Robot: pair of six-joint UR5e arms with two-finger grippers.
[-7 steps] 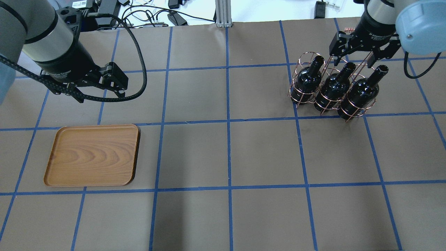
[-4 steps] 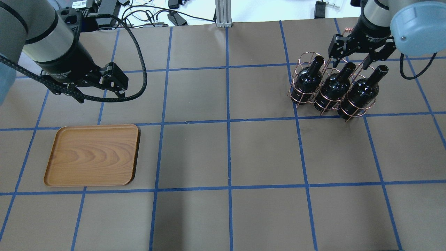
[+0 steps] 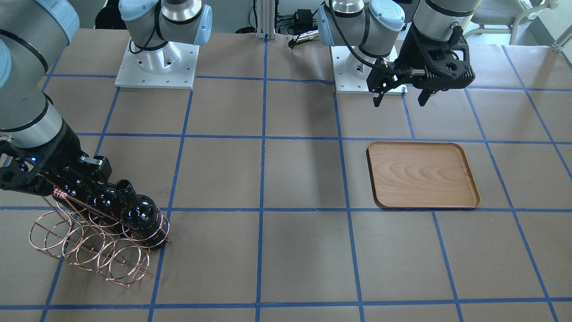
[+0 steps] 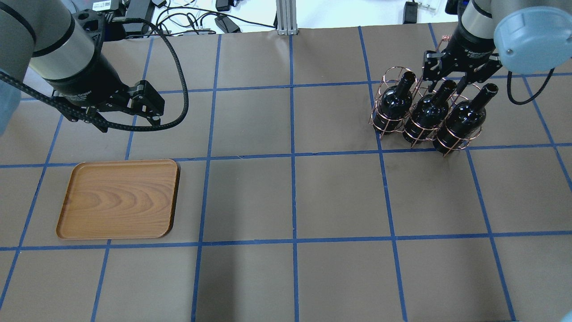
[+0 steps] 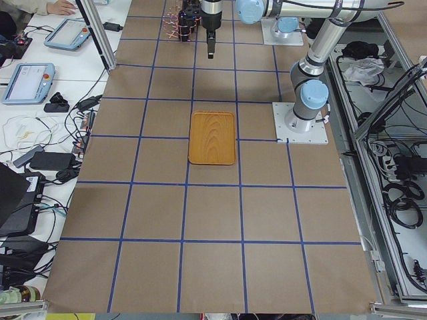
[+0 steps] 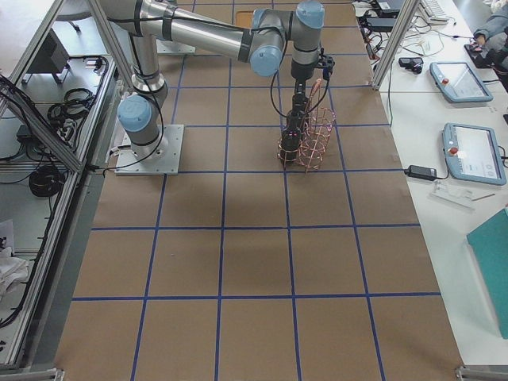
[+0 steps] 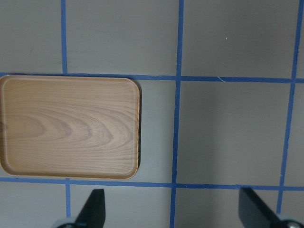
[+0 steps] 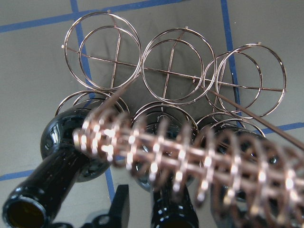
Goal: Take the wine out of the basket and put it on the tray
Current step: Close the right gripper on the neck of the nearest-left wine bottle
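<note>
- Nearest the robot, on its left side of the table (image 4: 339, 197), the brown wooden tray (image 4: 118, 199) lies flat.
- Just beyond the tray, the left gripper (image 3: 399, 100) hangs above the table, fingers spread wide, grasping nothing.
- Farther off on the right, the copper wire basket (image 3: 107, 264) holds three black bottles (image 4: 460, 120) upright in its near row of rings.
- Farthest, the right gripper (image 4: 448, 81) sits low over the basket, closing, with a finger on each side of the neck of the middle wine (image 4: 429, 112).

Legible text: none. White lettering (image 4: 77, 95) on black left gripper (image 4: 129, 124) body, likewise on black right gripper (image 4: 448, 81): too small to read. White sticker (image 4: 102, 4) beyond table edge: illegible.
</note>
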